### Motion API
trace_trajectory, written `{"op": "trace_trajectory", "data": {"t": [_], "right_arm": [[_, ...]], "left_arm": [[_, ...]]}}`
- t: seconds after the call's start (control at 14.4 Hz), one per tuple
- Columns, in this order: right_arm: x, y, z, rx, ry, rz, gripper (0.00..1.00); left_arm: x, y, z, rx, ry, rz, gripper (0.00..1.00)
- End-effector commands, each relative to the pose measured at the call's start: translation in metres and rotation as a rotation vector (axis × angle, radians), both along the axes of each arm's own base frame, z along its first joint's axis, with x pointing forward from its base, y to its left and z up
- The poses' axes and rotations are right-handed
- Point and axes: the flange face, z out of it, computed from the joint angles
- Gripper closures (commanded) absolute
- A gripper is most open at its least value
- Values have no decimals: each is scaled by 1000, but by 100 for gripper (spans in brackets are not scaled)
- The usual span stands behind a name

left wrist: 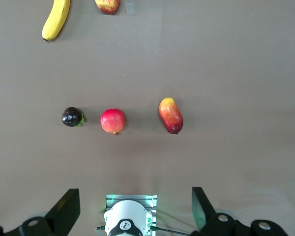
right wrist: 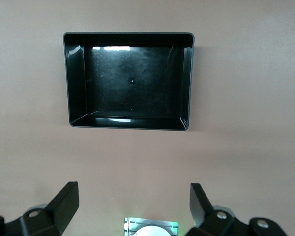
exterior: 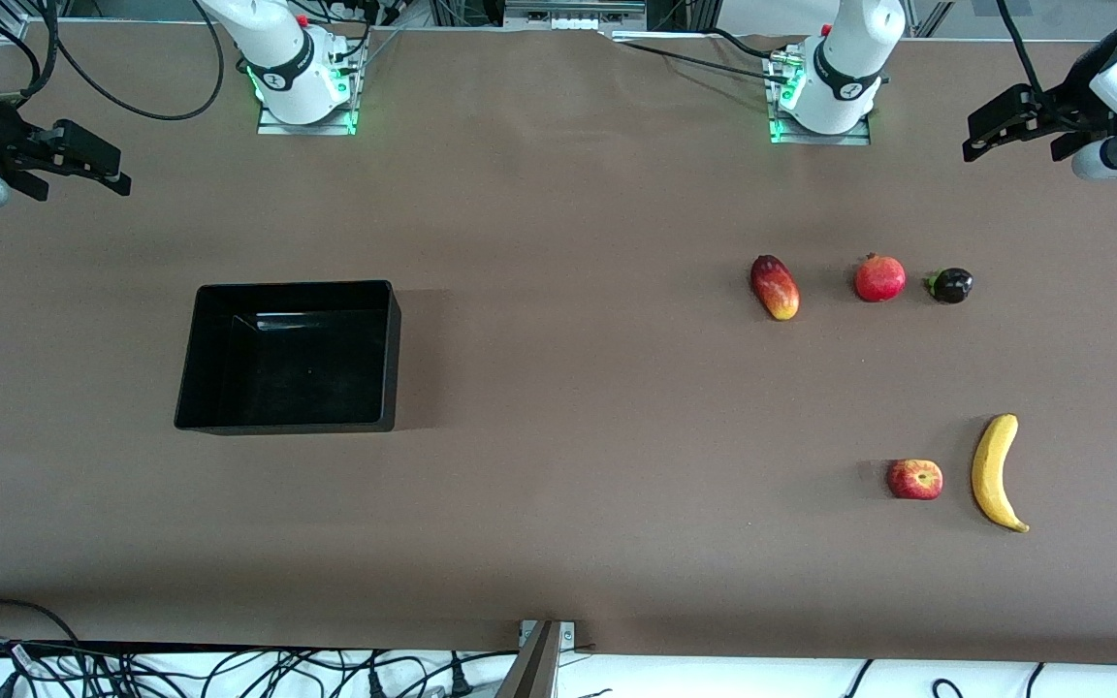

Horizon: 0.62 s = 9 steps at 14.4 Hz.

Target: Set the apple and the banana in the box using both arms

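Note:
The apple lies on the table toward the left arm's end, with the banana beside it. Both also show in the left wrist view, the apple and the banana. The black box stands empty toward the right arm's end and shows in the right wrist view. My left gripper is open and empty, held high over the left arm's end of the table, well apart from the fruit. My right gripper is open and empty, held high over the right arm's end.
A red-yellow mango, a red pomegranate and a small dark fruit lie in a row farther from the front camera than the apple. The arm bases stand at the table's edge.

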Motion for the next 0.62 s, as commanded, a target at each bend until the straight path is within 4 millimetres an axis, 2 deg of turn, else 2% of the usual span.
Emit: {"op": "trace_trajectory", "data": {"t": [0.0, 0.35, 0.55], "right_arm": [[0, -4, 5, -17, -11, 16, 0], [2, -7, 3, -28, -10, 22, 0], [7, -9, -15, -75, 27, 28, 0]], "left_arm": [[-2, -1, 0, 13, -9, 6, 0], [-2, -1, 0, 13, -9, 6, 0], [-1, -1, 0, 16, -11, 3, 0]]}}
